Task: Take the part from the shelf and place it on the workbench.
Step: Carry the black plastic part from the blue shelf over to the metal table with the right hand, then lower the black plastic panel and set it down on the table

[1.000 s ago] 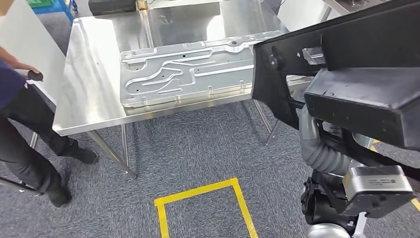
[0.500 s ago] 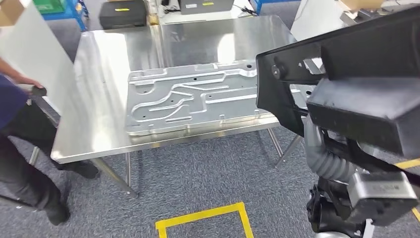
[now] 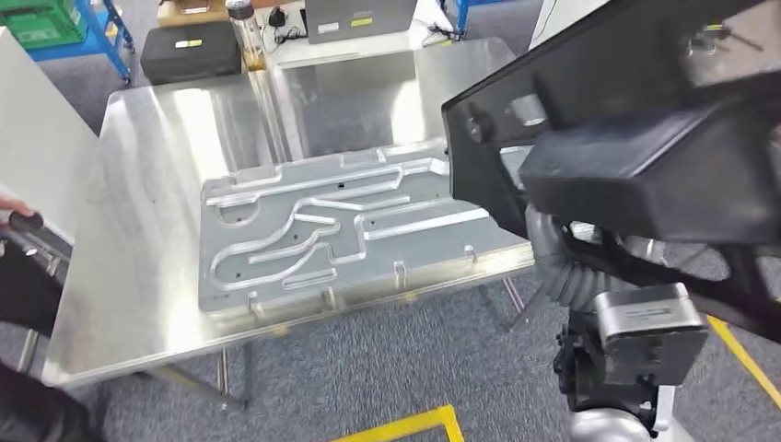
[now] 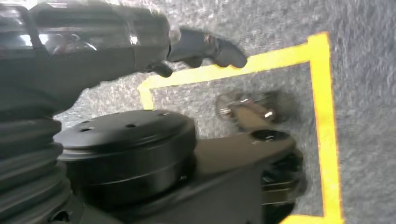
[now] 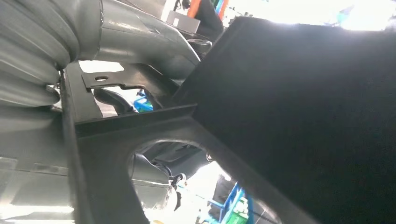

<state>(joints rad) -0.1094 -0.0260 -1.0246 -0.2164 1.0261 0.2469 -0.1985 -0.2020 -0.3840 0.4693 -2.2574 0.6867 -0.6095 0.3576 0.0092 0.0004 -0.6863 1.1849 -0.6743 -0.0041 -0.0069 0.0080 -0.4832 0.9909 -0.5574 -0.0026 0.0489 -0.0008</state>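
The black part (image 3: 635, 138), a large frame with round holes and a boxy block on it, was carried high at the right of the head view, above the right edge of the steel workbench (image 3: 138, 230) and not resting on it. The right wrist view showed what the head view did not: the right hand (image 5: 140, 46), its grey thumb lying along the part's flat black bracket, with the frame's big round opening close below; how the other fingers lay could not be told, since the part hid them. On the workbench lay a stamped silver metal panel (image 3: 341, 235) with raised channels, its near edge close to the table's near edge. The left wrist view showed the left hand (image 4: 196, 46) holding nothing, dark fingers loosely curled, above grey carpet and yellow floor tape (image 4: 322, 116). A person's hand (image 3: 14, 216) held a dark handle at the far left.
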